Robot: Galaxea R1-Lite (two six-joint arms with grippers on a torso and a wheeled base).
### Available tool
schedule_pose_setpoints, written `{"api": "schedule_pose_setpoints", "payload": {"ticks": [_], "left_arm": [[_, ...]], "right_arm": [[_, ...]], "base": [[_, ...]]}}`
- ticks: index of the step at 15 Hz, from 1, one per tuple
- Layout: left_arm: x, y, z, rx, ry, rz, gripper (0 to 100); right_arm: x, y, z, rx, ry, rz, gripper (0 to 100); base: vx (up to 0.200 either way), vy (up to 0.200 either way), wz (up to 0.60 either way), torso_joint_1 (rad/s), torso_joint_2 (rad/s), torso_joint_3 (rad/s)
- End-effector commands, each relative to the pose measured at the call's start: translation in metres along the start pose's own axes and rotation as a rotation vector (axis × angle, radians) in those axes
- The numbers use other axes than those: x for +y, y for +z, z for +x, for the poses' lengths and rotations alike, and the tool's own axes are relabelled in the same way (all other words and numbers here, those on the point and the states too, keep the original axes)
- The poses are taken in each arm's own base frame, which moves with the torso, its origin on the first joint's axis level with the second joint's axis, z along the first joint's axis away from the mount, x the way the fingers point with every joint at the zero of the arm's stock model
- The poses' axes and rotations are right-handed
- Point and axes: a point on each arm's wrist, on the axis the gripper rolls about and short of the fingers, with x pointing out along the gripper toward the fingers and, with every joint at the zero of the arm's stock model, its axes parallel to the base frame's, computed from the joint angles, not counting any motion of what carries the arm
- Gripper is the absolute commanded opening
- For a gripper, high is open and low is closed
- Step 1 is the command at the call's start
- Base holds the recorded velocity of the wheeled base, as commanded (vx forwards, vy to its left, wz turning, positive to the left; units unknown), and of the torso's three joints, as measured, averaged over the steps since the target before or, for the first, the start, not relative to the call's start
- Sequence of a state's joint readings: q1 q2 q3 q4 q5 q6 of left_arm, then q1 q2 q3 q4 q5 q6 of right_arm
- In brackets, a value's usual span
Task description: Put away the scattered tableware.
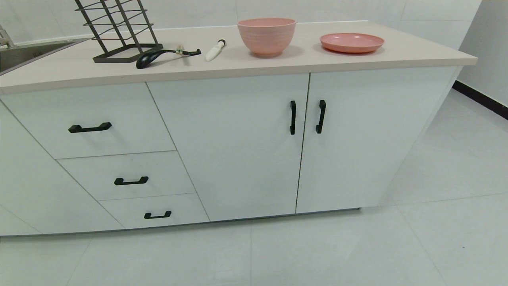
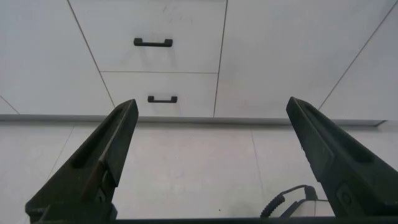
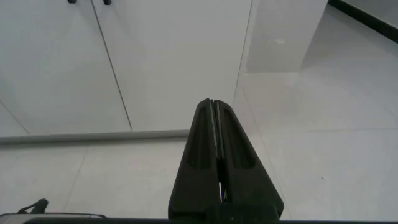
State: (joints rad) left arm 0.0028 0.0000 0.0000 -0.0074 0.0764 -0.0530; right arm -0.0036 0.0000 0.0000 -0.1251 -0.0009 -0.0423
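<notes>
Pink bowl [image 1: 266, 35], upright, on the pale counter [image 1: 238, 65] around the middle of its depth; pink plate [image 1: 351, 42], flat, to the bowl's right and well apart from it. Black spoon [image 1: 158, 57], lying on its side, bowl end touching or just beside the foot of the dark wire rack [image 1: 119, 31]; which of the two cannot be told. White-handled utensil [image 1: 214, 50], lying between spoon and bowl, touching neither; its kind is too small to tell. Rack: no tableware in it. Sink [image 1: 24, 53] at the counter's far left. Below the counter: three drawers [image 1: 89, 127] at left and two doors [image 1: 305, 117] at centre, all closed. Left gripper [image 2: 211, 104]: fingers spread wide, nothing between them, low over the floor and facing the lower drawers. Right gripper [image 3: 213, 109]: fingers pressed together with nothing held, low over the floor and facing the doors. Progress, by judgement: none of the four pieces has been put away. All lie loose on the counter, and neither gripper is near them. Everything is left to do: each piece has to be picked up and stowed, probably in the rack, though the storage place cannot be told for certain.
</notes>
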Motion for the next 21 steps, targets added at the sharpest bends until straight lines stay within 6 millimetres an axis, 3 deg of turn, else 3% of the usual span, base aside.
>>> {"api": "schedule_pose_setpoints", "payload": {"ticks": [1,3,6,8,11,12,15,19,21], "left_arm": [[0.000,0.000,0.000,0.000,0.001,0.001,100],[0.000,0.000,0.000,0.000,-0.006,0.004,100],[0.000,0.000,0.000,0.000,-0.007,0.005,100],[0.000,0.000,0.000,0.000,-0.009,0.005,100],[0.000,0.000,0.000,0.000,-0.009,0.007,100],[0.000,0.000,0.000,0.000,-0.009,0.007,100],[0.000,0.000,0.000,0.000,-0.009,0.008,100],[0.000,0.000,0.000,0.000,-0.009,0.008,100],[0.000,0.000,0.000,0.000,-0.013,0.007,100]], "right_arm": [[0.000,0.004,0.000,-0.036,0.005,0.002,0],[0.003,0.022,-0.002,-0.093,0.163,-0.004,0],[0.003,0.073,0.023,0.001,0.324,0.009,0],[0.004,0.089,0.040,0.045,0.382,0.018,0],[0.009,0.090,0.069,0.055,0.481,0.021,0],[0.014,0.083,0.089,0.029,0.502,-0.016,0],[0.022,0.057,0.124,-0.050,0.566,-0.078,0],[0.024,0.067,0.156,-0.047,0.566,-0.088,0],[0.028,0.061,0.179,-0.007,0.577,-0.081,0]], "base": [[0.000,0.000,0.00,0.000,0.00,0.000],[0.000,0.000,0.00,0.000,0.00,0.000],[0.000,0.000,0.00,0.000,0.00,0.000],[0.000,0.000,0.00,0.000,0.00,0.000],[0.000,0.000,0.00,0.000,0.00,0.000],[0.000,0.000,0.00,0.000,0.00,0.000],[0.000,0.000,0.00,0.000,0.00,0.000],[0.000,0.000,0.00,0.000,0.00,0.000],[0.000,0.000,0.00,0.000,0.00,0.000]]}}
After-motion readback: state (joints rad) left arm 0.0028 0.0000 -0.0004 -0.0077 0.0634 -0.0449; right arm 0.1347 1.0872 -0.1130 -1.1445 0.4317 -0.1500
